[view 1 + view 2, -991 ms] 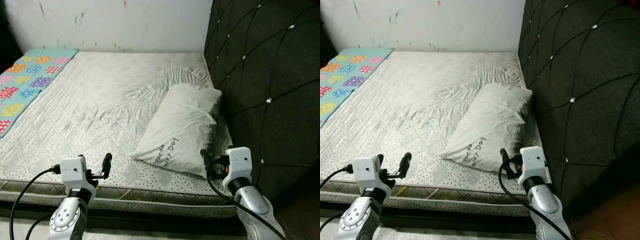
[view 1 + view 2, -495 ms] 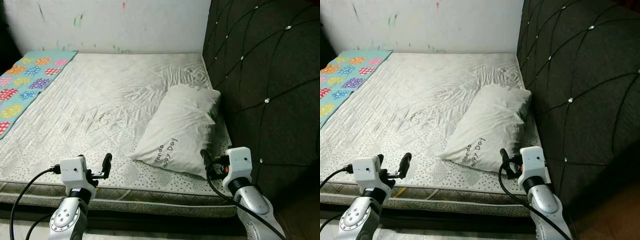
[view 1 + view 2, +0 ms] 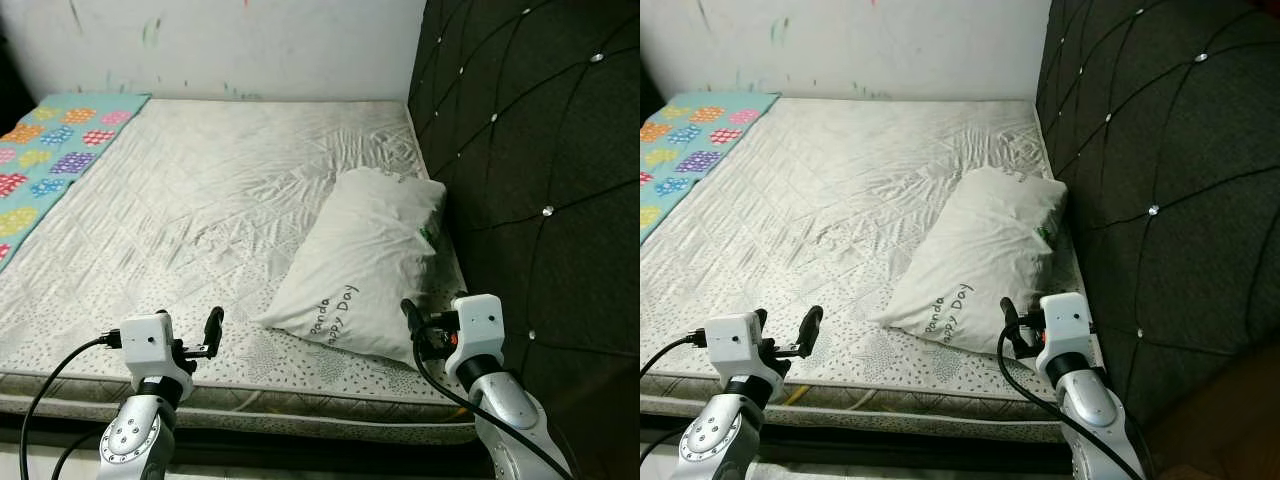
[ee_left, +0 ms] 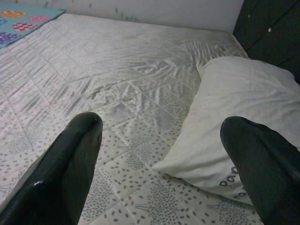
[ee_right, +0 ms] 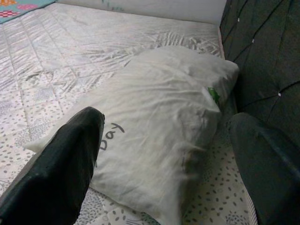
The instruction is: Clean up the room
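So the biggest thing here is the bed (image 3: 180, 200), a wide mattress with a quilted off-white cover, diamond stitching all over and a speckled dotty print toward the near edge. The cover is wrinkled in the middle, kind of rumpled where the pillow meets it. On the robot's right the whole side is a headboard (image 3: 540, 150), dark padded fabric, tufted in big diamonds with small shiny studs at the crossings. Behind the bed is a wall (image 3: 250, 45), pale and scuffed, with a few green and red paint-like marks on it. Far left corner of the mattress has a blanket (image 3: 50, 160), teal with bright patches in pink, orange, yellow and purple.

The pillow (image 3: 365, 265) lies on the right side of the bed, tilted at an angle, its far end just beside the headboard and its near corner pointing at the bed's front edge. It's white, soft and creased, with handwriting-style lettering near the lower end and a little green tag on the headboard side.

Both arms are held low in front of the mattress edge. The left gripper (image 4: 164, 159) hovers over the speckled part of the cover, fingers spread wide with nothing between them, pillow off to one side of it. The right gripper (image 5: 173, 154) sits right at the pillow's near end, also spread wide and holding nothing, with the pillow straight ahead between its fingers. Black cables loop off both wrists.
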Controlling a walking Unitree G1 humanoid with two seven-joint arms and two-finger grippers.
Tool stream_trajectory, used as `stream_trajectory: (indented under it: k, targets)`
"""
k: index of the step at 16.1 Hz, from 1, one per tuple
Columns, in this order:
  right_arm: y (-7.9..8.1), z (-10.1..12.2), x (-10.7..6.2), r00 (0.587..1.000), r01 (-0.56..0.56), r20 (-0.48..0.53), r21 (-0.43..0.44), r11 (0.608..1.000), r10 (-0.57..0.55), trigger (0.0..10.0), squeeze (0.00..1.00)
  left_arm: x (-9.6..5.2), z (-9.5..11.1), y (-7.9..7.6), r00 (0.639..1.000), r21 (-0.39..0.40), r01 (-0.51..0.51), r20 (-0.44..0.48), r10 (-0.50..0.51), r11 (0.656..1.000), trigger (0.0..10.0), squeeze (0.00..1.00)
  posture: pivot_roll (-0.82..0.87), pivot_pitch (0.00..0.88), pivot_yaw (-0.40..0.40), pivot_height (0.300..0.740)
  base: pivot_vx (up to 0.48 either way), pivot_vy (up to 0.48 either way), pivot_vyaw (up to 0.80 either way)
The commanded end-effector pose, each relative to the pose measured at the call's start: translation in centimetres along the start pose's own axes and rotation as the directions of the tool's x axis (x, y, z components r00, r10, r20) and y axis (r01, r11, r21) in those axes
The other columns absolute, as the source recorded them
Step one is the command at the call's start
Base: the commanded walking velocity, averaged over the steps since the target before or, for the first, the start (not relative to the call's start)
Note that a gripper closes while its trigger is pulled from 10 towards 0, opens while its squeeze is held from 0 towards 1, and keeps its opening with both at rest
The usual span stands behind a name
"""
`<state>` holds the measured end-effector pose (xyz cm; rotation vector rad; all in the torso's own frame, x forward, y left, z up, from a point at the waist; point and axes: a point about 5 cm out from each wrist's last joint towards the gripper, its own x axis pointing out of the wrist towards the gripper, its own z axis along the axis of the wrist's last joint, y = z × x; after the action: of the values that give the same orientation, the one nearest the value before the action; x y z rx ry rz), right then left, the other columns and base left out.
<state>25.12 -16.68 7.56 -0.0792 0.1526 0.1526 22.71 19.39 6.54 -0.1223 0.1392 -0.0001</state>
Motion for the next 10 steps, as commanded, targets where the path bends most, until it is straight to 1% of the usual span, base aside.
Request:
stream_trajectory:
  k: [1, 10]
  targets:
    - [0.01, -0.23, 0.16, 1.0, -0.003, -0.014, 0.008, 1.0, 0.003, 10.0, 0.0, 0.0, -0.2, 0.1, 1.0, 0.015, 0.003, -0.009, -0.003, 1.0, 10.0, 0.0, -0.1, 0.0, 0.033, 0.74, 0.274, 0.0, 0.0]
    - [0.01, -0.2, 0.26, 1.0, 0.001, -0.015, 0.012, 1.0, -0.001, 10.0, 0.0, 0.12, -0.16, 0.15, 1.0, 0.016, 0.004, -0.009, -0.004, 1.0, 10.0, 0.0, -0.1, 0.0, 0.035, 0.74, 0.281, 0.0, 0.0]
